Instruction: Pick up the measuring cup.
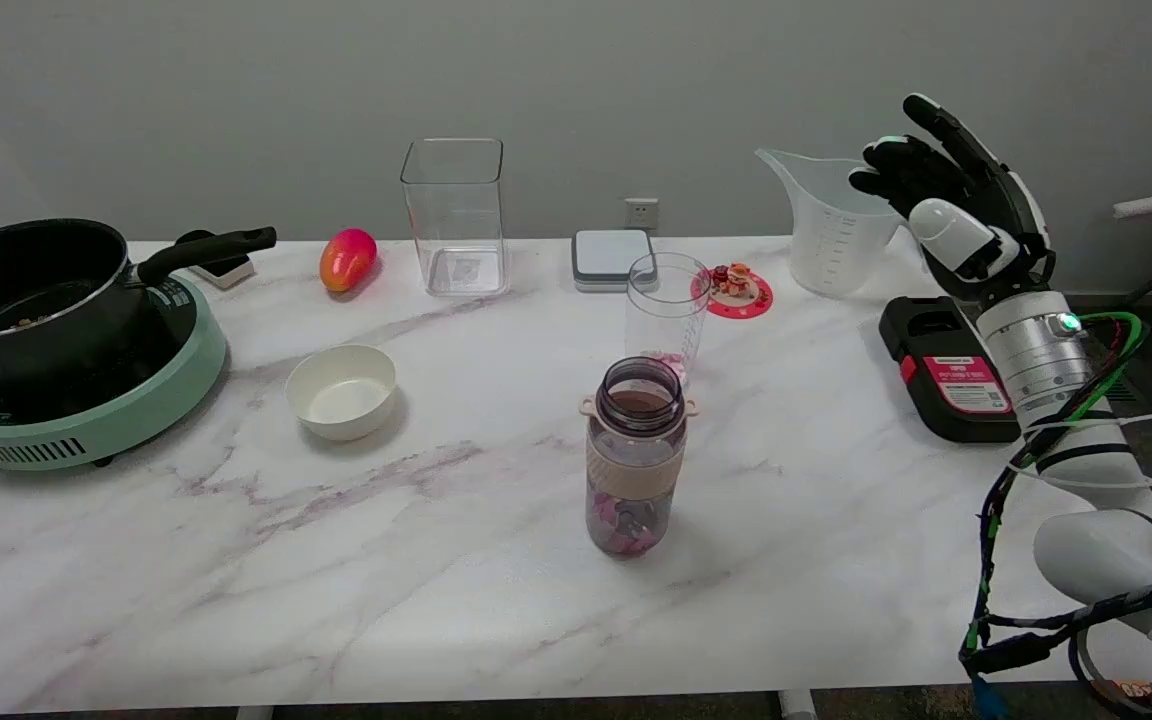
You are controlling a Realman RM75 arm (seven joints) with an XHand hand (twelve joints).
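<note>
Black fingertips (pixel 886 165) of the robot's right hand (pixel 956 205) hover near the rim and handle side of the clear measuring cup (pixel 831 225), which stands upright at the far right of the marble table (pixel 436 560), spout turned left; the fingers are held open. Just below the wrist lies a black device with a red label (pixel 946 375). Left of the cup sit a red coaster with small figures (pixel 738 290), a clear tumbler (pixel 666 310) and a grey-topped scale (pixel 613 258). Nearer the camera stands an open bottle with a beige sleeve (pixel 634 470). Further left are a white bowl (pixel 341 390), a tall clear container (pixel 454 215), a mango (pixel 347 259) and a black saucepan (pixel 31 290) on a green cooker (pixel 86 420).
</note>
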